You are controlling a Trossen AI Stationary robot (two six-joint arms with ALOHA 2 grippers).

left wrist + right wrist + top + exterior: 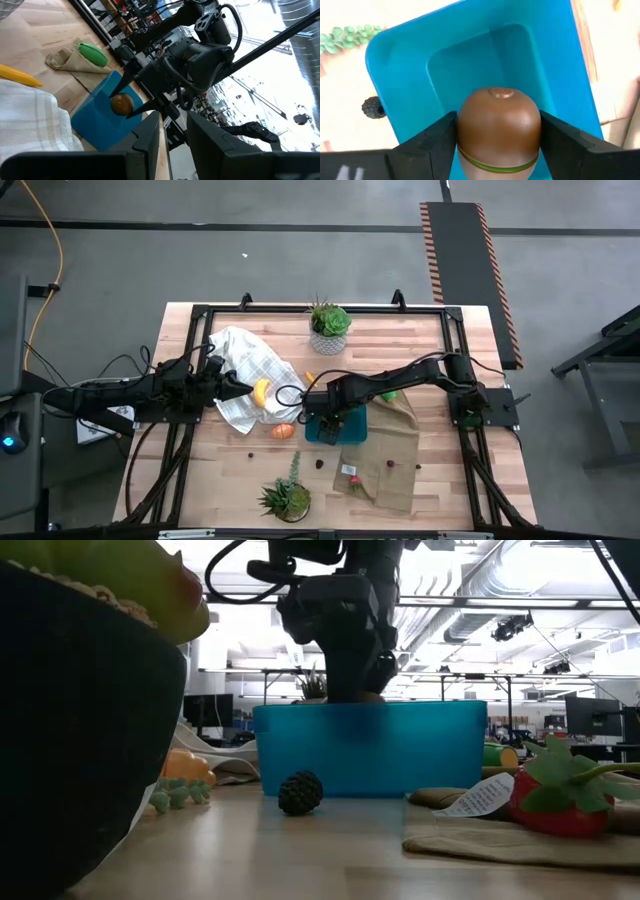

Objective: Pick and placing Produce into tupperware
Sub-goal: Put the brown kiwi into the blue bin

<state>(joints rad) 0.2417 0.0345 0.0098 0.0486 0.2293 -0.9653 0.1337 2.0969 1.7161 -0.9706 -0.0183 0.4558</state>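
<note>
Clamped between the right gripper's point(498, 137) dark fingers, a brown round toy fruit point(498, 131) hangs over the teal-blue plastic tupperware point(470, 55); the left gripper point(243, 388), narrowly parted, holds nothing beside the yellow banana point(262, 392).

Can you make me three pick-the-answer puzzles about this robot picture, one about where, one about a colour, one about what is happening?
1. Where is the brown fruit?
A. on the white cloth
B. between the fingers of the right gripper, over the container
C. beside the potted plant

2. What colour is the container?
A. red
B. yellow
C. teal blue

3. What is inside the container now?
A. nothing yet
B. a banana
C. three oranges

Answers:
1. B, the right wrist view shows dark fingers on both sides of the fruit, with the container below.
2. C, its walls show teal blue in the low view.
3. A, its bottom shows bare in the right wrist view, while the banana lies on the white cloth.
</note>
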